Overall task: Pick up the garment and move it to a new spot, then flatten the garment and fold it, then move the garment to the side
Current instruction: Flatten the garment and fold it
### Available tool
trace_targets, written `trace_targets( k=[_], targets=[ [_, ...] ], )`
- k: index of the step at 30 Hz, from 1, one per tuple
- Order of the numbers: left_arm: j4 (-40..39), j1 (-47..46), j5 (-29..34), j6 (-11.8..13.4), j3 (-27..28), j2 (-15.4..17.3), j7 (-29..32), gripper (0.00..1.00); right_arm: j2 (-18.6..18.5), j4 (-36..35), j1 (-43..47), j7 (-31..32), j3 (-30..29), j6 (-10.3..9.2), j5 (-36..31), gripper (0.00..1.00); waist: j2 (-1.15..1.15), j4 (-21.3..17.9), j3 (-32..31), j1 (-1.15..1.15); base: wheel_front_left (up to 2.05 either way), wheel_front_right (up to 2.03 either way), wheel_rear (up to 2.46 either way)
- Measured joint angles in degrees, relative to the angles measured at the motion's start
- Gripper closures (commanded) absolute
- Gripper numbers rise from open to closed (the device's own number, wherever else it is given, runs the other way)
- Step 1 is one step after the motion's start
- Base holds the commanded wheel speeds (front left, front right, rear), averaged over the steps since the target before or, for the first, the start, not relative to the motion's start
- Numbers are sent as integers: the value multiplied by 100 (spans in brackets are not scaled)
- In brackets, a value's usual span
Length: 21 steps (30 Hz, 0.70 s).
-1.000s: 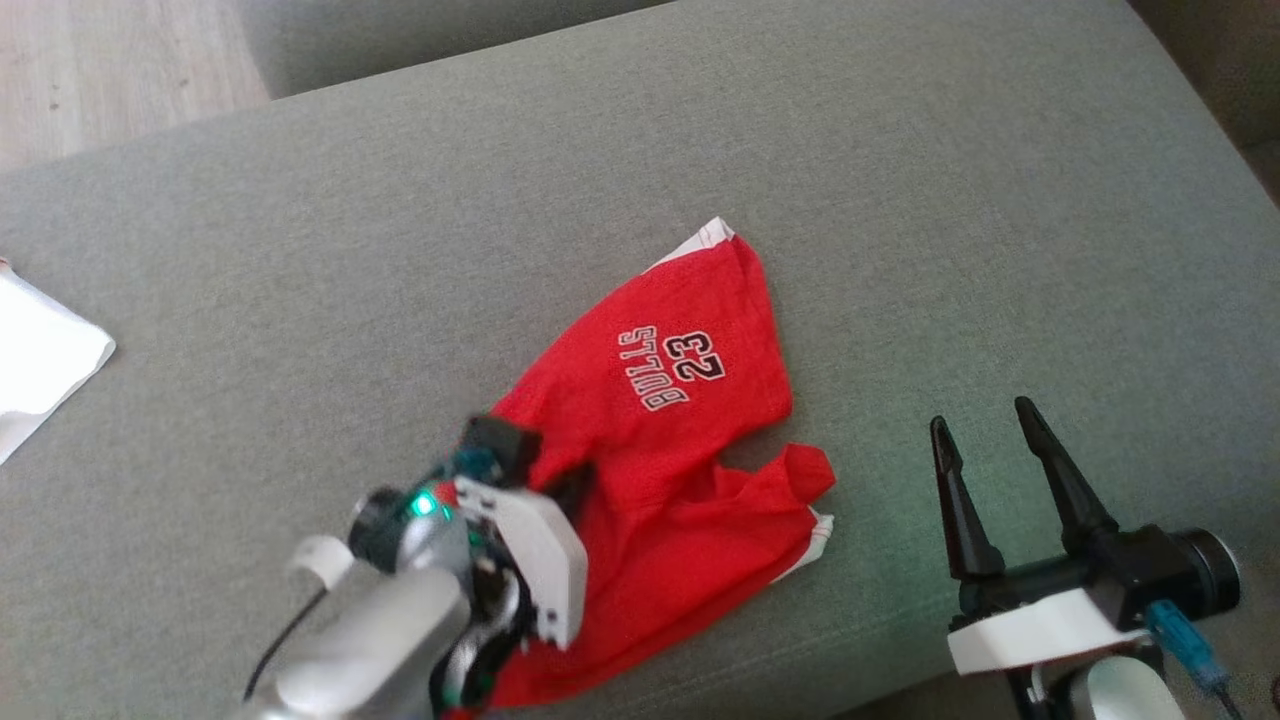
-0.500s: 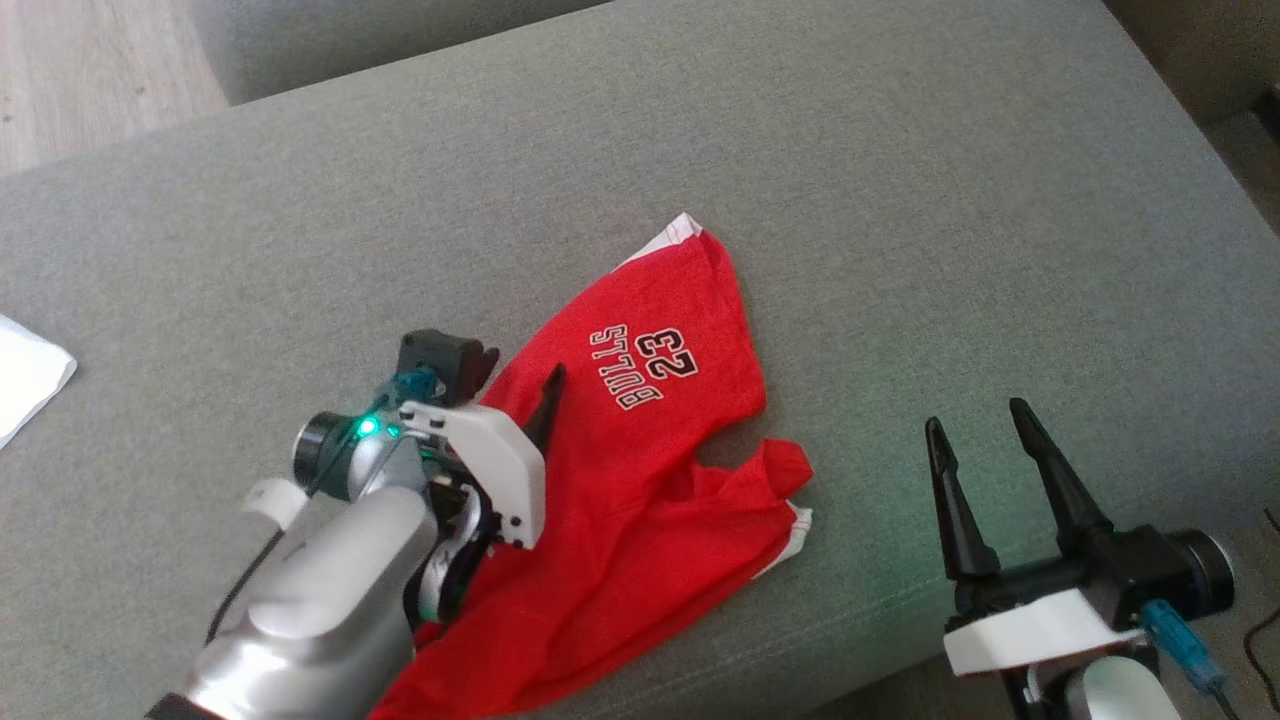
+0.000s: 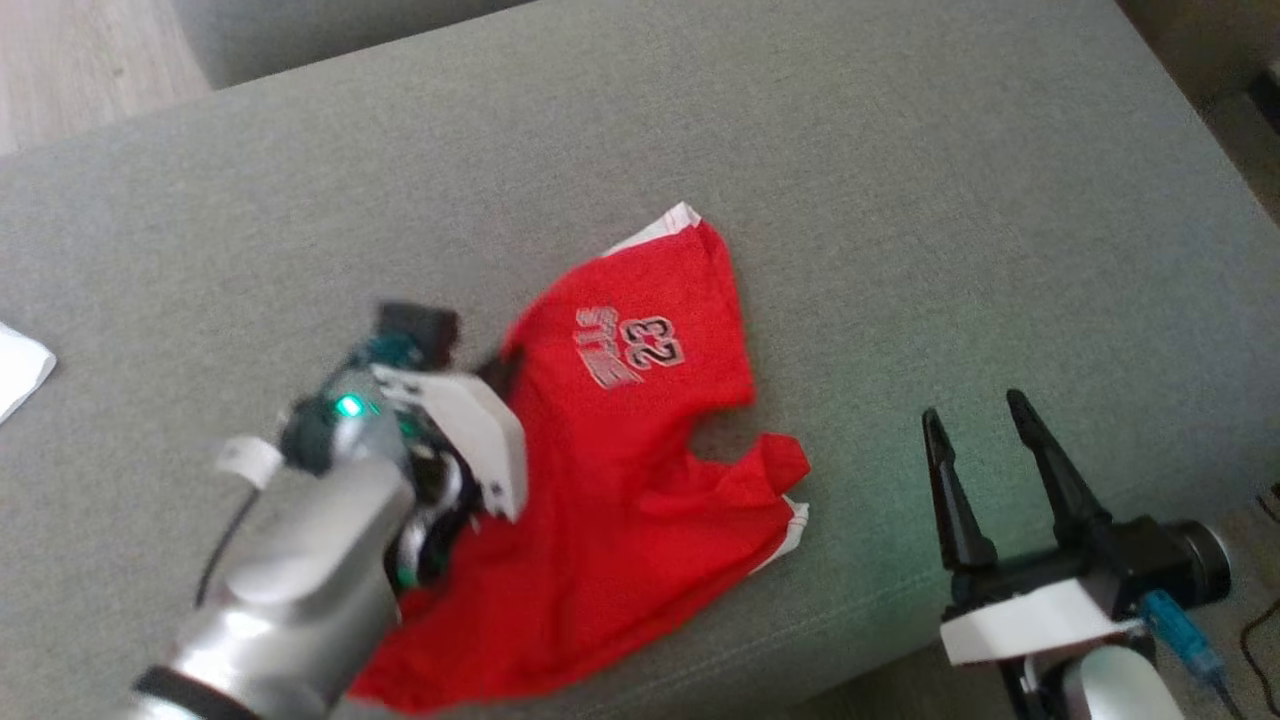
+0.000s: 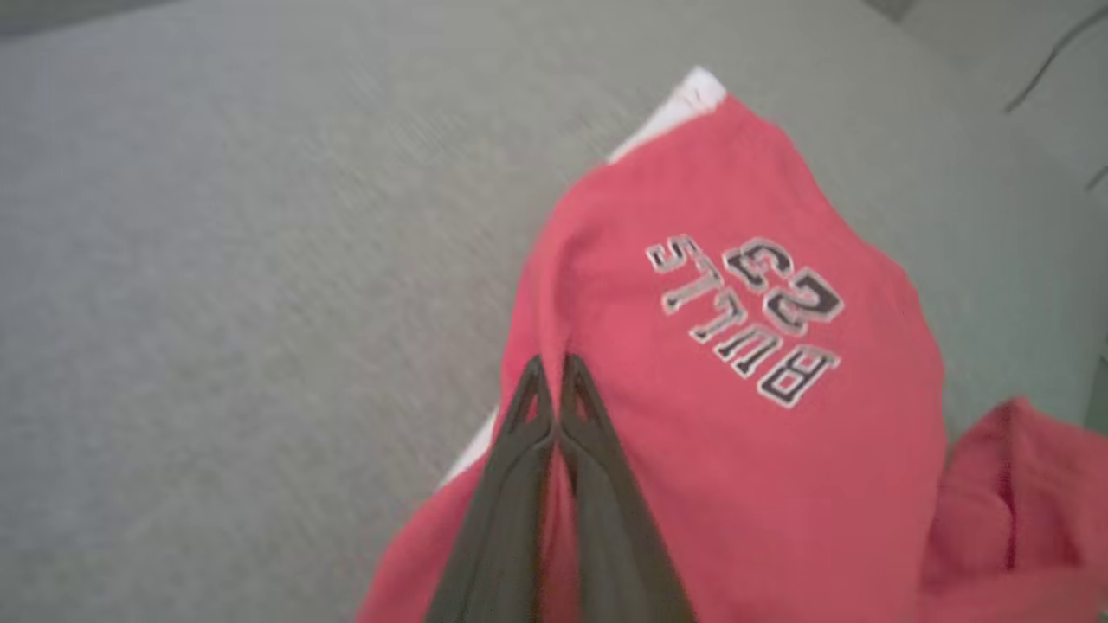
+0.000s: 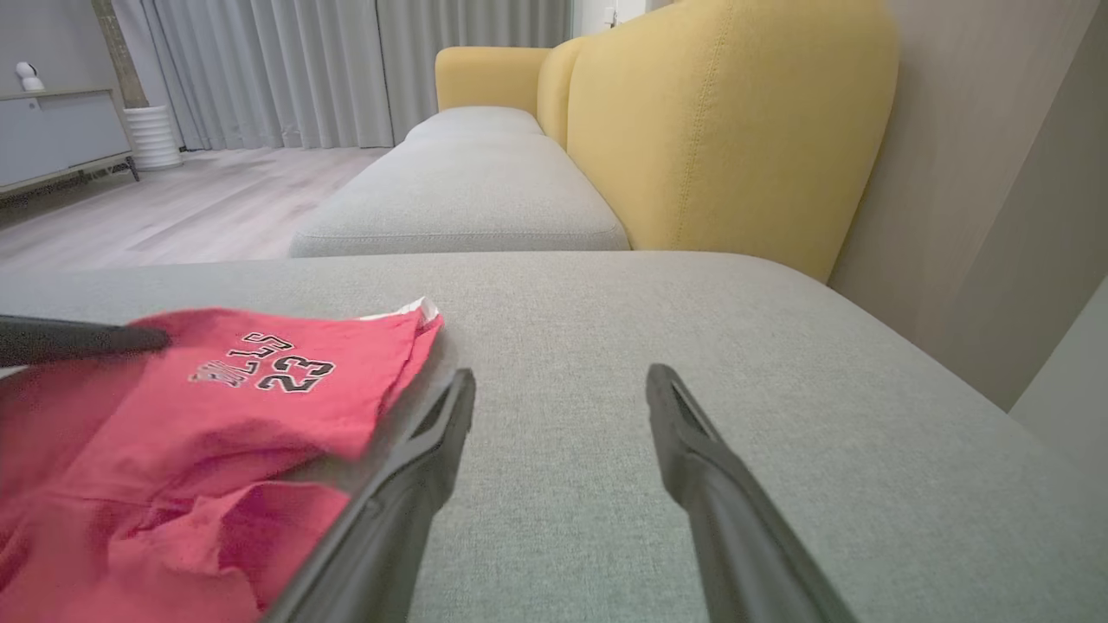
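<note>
Garment (image 3: 620, 500): red, crumpled on grey sofa (image 3: 900, 200) | left jaws: shut, pinching its left edge | right jaws: wide open, empty, well right of it

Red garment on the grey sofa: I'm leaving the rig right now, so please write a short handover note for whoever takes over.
Left gripper: shut, pinching the left edge of the red fabric garment lettered BULLS 23.
Right gripper: open, empty, to the garment's right and apart from it.
Garment: crumpled on the grey fabric sofa cushion, one part bunched toward the right gripper.
Done: edge grasped.
Left: move it to a new spot, flatten, fold, set aside.
</note>
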Motion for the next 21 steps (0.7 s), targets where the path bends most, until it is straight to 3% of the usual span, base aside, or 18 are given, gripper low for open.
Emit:
trace_targets(
  k=[9,17,19,20,21],
  targets=[
    [850,-1234,38,130,686,110,-505,100,3,7,-296,0,140,0,62,0,0,-153,272,0,0,0,0],
    [2003,-1830,-65,410,1184,237,-1056,100,5,37,-513,0,300,0,203,0,0,-433,579,1,0,0,0],
    [2229,-1907,-69,383,1268,219,-1216,100,5,41,-536,0,323,0,223,0,0,-496,638,1,0,0,0],
    [2339,-1928,-67,380,1273,203,-1289,69,5,48,-536,0,332,0,254,0,0,-524,654,1,0,0,0],
    [2430,-1931,-68,325,1273,190,-1352,27,5,62,-536,0,332,0,256,0,0,-547,656,1,0,0,0]
  ],
)
